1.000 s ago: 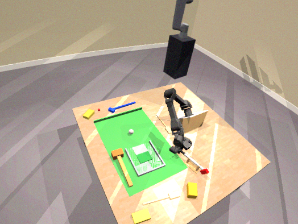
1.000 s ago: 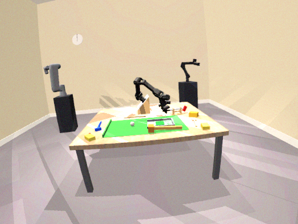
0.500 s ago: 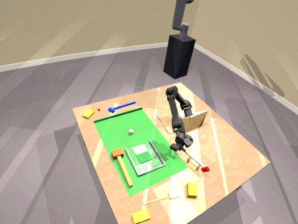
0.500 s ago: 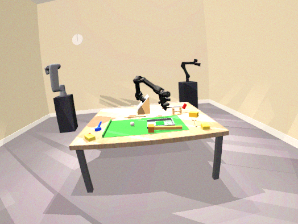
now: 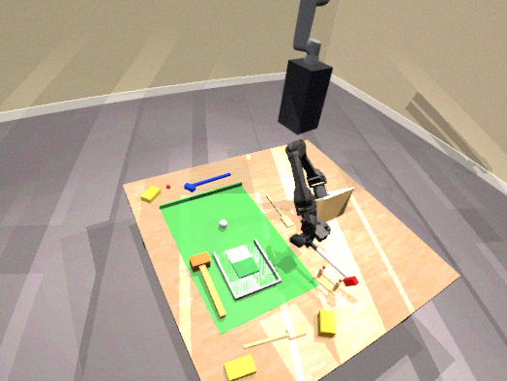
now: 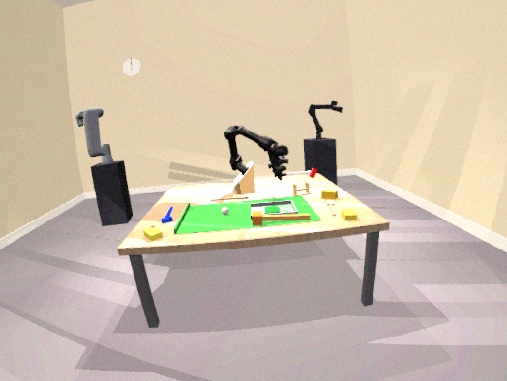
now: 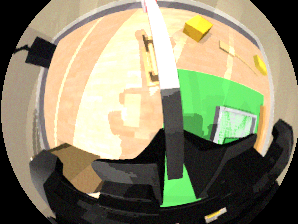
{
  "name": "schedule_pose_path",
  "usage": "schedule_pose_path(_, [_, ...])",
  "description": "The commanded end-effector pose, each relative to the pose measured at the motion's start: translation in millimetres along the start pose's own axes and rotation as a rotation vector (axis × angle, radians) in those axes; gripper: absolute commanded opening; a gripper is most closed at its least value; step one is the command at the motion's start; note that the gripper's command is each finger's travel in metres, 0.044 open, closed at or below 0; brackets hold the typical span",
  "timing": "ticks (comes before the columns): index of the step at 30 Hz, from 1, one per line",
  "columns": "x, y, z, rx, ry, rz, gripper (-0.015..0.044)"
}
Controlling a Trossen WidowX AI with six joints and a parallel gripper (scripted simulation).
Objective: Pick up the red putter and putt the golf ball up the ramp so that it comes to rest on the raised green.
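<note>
Your gripper (image 5: 310, 240) has open green felt mat (image 5: 203, 213) rightward; the small wooden rack (image 5: 329, 280) crowds the near side.

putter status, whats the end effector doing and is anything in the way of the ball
End effector shut on red putter, lifted off its rack. Golf ball at rest on green mat, untouched. Wooden mallet lies beside raised green, off the ball's line.

Bare lab-type test room: plain beige walls, grey floor, one wooden table (image 6: 252, 237) of props, spare robot arms on black pedestals (image 6: 111, 190) by the walls, a wall clock (image 6: 131, 67).
</note>
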State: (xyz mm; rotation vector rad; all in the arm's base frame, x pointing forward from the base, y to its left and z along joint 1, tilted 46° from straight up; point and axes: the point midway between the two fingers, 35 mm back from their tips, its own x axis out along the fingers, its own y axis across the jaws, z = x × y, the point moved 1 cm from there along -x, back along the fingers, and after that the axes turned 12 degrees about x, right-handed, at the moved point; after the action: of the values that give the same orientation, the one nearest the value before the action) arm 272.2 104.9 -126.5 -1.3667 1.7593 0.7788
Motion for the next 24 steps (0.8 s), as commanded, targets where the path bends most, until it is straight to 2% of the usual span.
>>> schedule_pose_path(1, [-17.2, -19.7, -19.2, 0.126, -0.017, -0.026, 0.0000])
schedule_pose_path(24, [-67.9, -71.4, -157.7, 0.831, -0.001, -0.104, 0.0000])
